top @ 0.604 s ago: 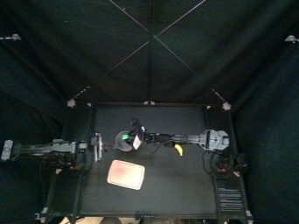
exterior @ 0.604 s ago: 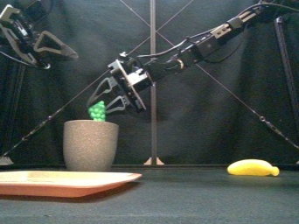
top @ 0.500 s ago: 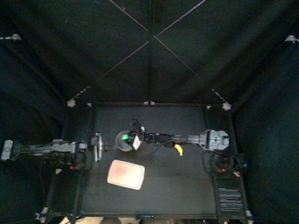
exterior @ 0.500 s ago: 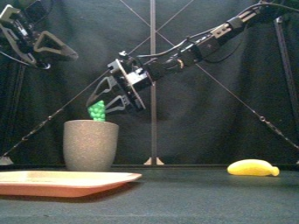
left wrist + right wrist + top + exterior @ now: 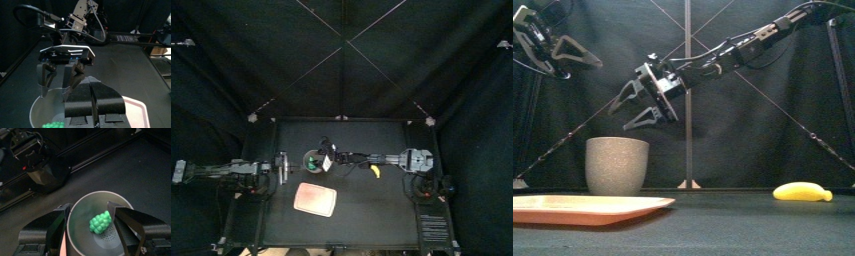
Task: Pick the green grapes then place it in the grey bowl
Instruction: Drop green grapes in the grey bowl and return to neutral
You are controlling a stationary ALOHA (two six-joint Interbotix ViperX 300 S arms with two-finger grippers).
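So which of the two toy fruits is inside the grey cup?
The green grapes, lying in the grey cup; the yellow banana lies out on the table.

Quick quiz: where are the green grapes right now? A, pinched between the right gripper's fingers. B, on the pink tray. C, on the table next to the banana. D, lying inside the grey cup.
D: the right wrist view shows the green grapes on the bottom of the grey cup, with the right gripper open above it.

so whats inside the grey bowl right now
The green grapes lie on the bottom of the grey bowl, as the right wrist view shows. From the front, the bowl's wall hides them.
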